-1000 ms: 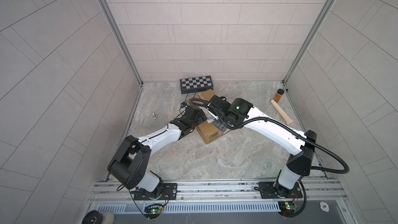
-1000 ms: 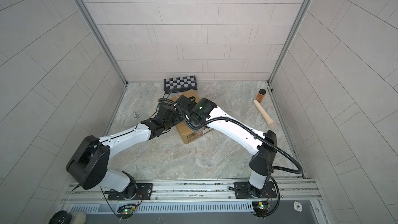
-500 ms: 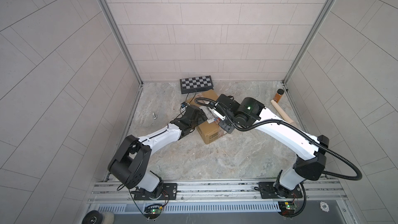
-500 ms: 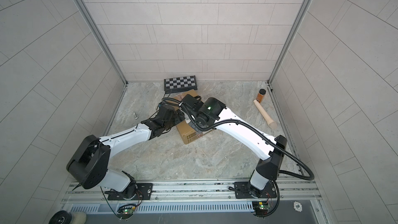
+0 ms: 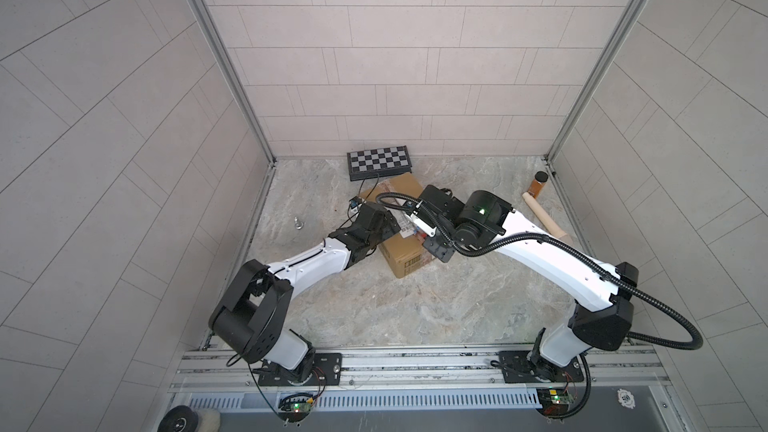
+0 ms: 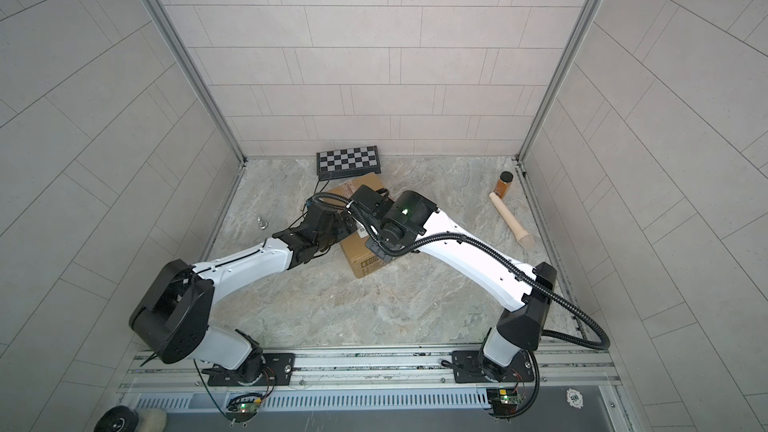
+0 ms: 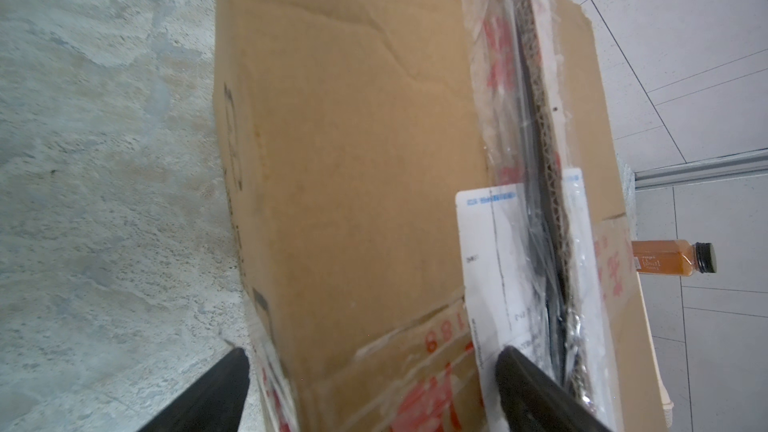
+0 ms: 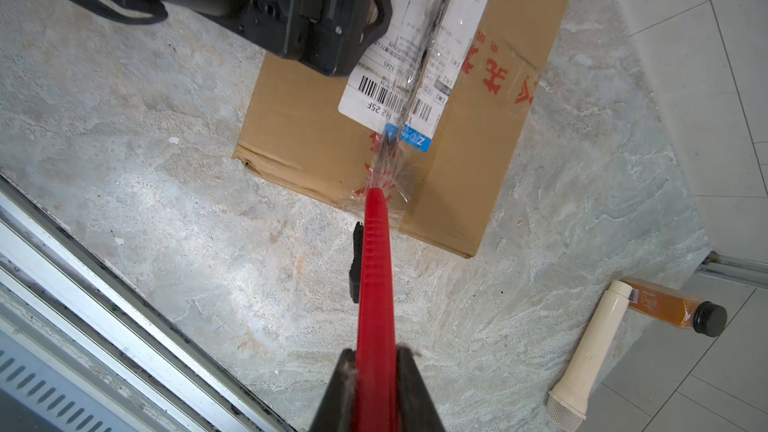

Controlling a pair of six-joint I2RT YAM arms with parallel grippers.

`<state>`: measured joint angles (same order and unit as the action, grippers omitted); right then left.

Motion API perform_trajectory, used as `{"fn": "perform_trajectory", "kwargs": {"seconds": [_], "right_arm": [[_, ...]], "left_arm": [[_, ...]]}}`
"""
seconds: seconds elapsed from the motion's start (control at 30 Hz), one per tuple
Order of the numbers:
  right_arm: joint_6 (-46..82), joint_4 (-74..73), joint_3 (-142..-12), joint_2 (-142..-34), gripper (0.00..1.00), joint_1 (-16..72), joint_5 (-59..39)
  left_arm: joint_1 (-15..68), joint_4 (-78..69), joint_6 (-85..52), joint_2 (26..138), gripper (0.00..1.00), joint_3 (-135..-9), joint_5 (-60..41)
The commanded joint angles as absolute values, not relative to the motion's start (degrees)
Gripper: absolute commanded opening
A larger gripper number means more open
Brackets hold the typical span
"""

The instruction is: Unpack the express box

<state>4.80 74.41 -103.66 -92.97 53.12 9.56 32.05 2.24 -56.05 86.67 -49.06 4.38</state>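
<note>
A brown corrugated cardboard express box (image 8: pixel 299 130), back-centre on the marble-look floor (image 8: pixel 208 243), is judged mid-cut; a red-handled knife (image 8: pixel 376 268) is clamped in the right fingers (image 8: pixel 340 388) at its taped seam (image 8: pixel 384 172); the left fingers (image 7: pixel 208 392) are spread wide astride it; flaps (image 8: pixel 490 126) must be parted next; "H2 25F" is read on its white label (image 8: pixel 461 14).

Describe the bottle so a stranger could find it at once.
In a top view, go to the far right corner of the floor. A small bottle stands there, by the far end of a cream stick. It alone is amber with a black cap; the stick is pale and lies flat.
</note>
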Motion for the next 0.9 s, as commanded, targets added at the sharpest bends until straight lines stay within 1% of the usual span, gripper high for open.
{"fn": "perform_trajectory", "kwargs": {"seconds": [0.0, 0.1, 0.3, 0.87], "right_arm": [[4.87, 77.27, -106.00, -94.25, 0.00, 52.56, 11.57], [4.78, 77.72, -108.16, -93.27, 0.00, 52.48, 13.10], [4.58, 76.70, -108.54, -93.25, 0.00, 52.49, 12.87], [2.68, 72.52, -104.80, -95.70, 0.00, 51.99, 12.51]], "left_arm": [[31.29, 18.28, -54.83, 90.98, 0.95, -44.98, 7.89], [31.32, 18.10, -54.82, 91.32, 0.95, -44.91, 7.81], [31.29, 18.00, -54.84, 91.46, 0.95, -44.83, 7.73], [31.36, 17.97, -54.97, 91.12, 0.95, -44.39, 7.82]]}}
